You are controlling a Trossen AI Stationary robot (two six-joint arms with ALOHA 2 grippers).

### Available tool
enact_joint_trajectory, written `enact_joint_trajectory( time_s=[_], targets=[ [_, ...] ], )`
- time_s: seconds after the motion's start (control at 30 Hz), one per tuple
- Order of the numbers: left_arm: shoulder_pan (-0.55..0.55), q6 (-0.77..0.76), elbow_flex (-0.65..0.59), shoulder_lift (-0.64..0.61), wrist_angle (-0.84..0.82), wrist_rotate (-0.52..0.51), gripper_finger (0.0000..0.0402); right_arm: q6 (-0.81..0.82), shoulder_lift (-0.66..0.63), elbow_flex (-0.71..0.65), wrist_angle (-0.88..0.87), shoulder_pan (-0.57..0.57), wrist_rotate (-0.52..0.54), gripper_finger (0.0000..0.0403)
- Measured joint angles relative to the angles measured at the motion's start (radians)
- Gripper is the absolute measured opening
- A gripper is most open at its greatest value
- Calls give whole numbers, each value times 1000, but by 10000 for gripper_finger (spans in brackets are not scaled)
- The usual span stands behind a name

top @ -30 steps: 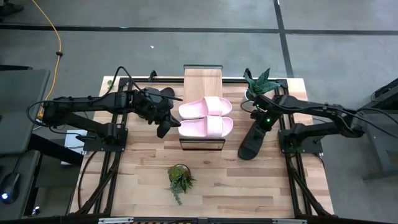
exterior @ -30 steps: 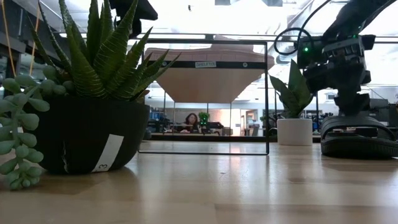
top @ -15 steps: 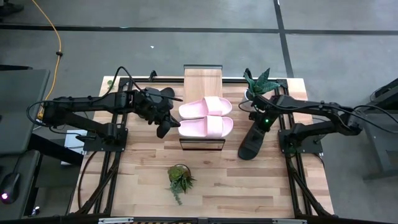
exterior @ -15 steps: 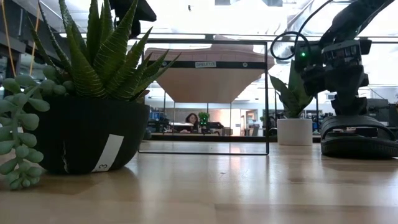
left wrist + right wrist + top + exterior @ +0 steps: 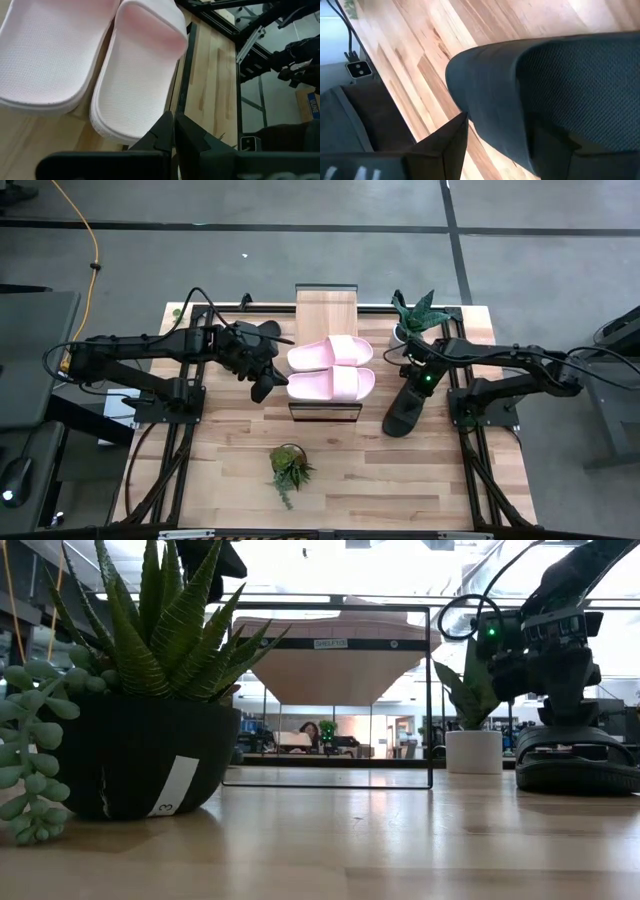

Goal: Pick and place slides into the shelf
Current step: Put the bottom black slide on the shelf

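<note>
Right gripper (image 5: pixel 416 387) has crept a little down along the black slide (image 5: pixel 404 410), from near the white-potted plant (image 5: pixel 412 313) at the counter's far right corner toward the slide's strap; its wrist light now sits over the slide's far end. In the right wrist view the jaws stand wide with one finger (image 5: pixel 447 142) beside the slide's dark meshed strap (image 5: pixel 560 95), not yet pinching it. In the low view the gripper (image 5: pixel 560 705) hangs directly over the slide (image 5: pixel 578 762), which lies flat on the counter (image 5: pixel 400 470) to the right of the shelf. The jaws have only just begun to ease inward, so my reading is a grasp about to start on this slide. Two pale pink slides (image 5: pixel 330 368) lie side by side on the shelf's plank top (image 5: pixel 326 304), at its near end, unchanged. Left gripper (image 5: pixel 262 387) stays put off the shelf's left edge, jaws closed on nothing; the left wrist view shows its shut fingertips (image 5: pixel 172 131) just short of the nearer pink slide (image 5: pixel 132 85). Succulent pot (image 5: pixel 288 466) sits near the counter's front edge, untouched. Pink pair looks done; the black slide still needs lifting onto the shelf. Only this one black slide is clearly visible; I cannot place a second.
</note>
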Motion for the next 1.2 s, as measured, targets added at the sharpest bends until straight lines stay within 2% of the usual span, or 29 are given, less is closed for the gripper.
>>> enact_joint_trajectory(
  time_s=[0.67,0.97,1.2],
  targets=[
    [1,24,0,0,-22,-30,5,3,0,-1,7,18,-2,10],
    [1,24,0,0,-23,-35,5,11,-8,-1,-37,18,-28,2],
    [0,24,0,0,-30,-35,5,71,-115,-1,-88,18,-55,1]
  ],
)
